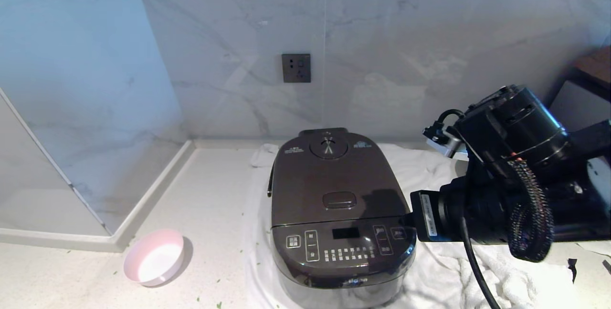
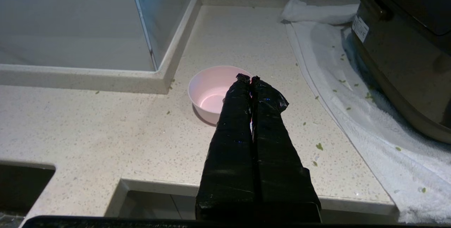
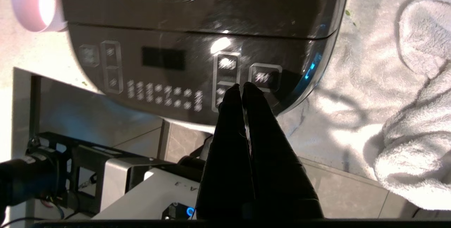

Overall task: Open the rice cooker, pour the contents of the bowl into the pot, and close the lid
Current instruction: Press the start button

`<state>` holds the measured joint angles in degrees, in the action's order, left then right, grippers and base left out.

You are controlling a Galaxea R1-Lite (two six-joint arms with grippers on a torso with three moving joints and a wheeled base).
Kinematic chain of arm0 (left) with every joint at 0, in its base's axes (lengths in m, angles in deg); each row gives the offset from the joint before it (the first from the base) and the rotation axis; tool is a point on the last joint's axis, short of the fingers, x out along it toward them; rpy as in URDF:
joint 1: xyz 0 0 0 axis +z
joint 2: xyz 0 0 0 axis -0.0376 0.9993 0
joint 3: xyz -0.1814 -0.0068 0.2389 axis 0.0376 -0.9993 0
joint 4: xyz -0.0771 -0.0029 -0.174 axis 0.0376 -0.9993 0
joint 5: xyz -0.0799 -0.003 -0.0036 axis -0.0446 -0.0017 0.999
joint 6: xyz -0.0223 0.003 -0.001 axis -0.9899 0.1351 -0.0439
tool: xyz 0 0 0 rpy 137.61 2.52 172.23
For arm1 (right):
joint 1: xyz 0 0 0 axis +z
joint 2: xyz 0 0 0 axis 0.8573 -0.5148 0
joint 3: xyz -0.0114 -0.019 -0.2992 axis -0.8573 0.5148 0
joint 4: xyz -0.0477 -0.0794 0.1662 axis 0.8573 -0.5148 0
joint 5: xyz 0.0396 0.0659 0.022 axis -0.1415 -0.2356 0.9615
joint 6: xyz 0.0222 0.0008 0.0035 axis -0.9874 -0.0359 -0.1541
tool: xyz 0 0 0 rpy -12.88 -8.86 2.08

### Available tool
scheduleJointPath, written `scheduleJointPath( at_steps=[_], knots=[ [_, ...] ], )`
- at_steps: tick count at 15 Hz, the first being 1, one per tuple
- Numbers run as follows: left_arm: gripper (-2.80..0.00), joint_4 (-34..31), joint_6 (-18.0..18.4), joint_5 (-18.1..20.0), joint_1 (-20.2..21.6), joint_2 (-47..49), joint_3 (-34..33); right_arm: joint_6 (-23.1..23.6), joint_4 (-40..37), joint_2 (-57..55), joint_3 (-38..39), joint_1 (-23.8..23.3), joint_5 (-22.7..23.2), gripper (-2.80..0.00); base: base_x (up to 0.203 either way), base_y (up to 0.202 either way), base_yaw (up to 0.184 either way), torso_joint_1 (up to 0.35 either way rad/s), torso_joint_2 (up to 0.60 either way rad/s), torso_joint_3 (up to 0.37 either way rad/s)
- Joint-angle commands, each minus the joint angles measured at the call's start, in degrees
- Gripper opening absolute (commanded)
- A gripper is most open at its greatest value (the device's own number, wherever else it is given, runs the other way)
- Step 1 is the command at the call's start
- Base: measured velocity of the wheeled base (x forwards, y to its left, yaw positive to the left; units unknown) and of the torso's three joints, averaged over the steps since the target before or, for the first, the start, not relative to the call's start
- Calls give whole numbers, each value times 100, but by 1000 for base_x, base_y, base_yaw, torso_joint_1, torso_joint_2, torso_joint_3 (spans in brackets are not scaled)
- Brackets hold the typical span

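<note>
dark brown-grey boxy rice cooker [image 1: 340, 223] sits on a white towel [image 1: 477, 271] on the speckled pale surface [image 1: 205, 204], hinged lid [image 1: 334, 180] down. small pale pink round bowl [image 1: 154, 257] rests on the surface well to the cooker's left, no green bits seen inside; green bits [image 2: 319, 146] scattered on surface and towel. right claw [image 3: 242, 86] closed, empty, tips over the front button panel [image 1: 343, 244]. left claw [image 2: 250, 78] closed, empty, high above the surface, well short of the bowl.
</note>
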<state>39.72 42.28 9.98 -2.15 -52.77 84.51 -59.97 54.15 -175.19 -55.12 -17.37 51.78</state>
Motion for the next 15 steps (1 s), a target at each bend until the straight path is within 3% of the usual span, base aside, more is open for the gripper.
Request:
scheduleJointPath(
  at_steps=[1,11,15],
  knots=[
    [-280,0,2,-7,0,0,-9,52,171,-281,137,-153,43,-280,0,0,0,0,0,0],
    [-280,0,2,-2,0,0,-9,32,323,-635,263,-156,130,-280,0,0,0,0,0,0],
    [-280,0,2,-7,0,0,-9,21,790,-780,526,-167,289,-280,0,0,0,0,0,0]
  ],
)
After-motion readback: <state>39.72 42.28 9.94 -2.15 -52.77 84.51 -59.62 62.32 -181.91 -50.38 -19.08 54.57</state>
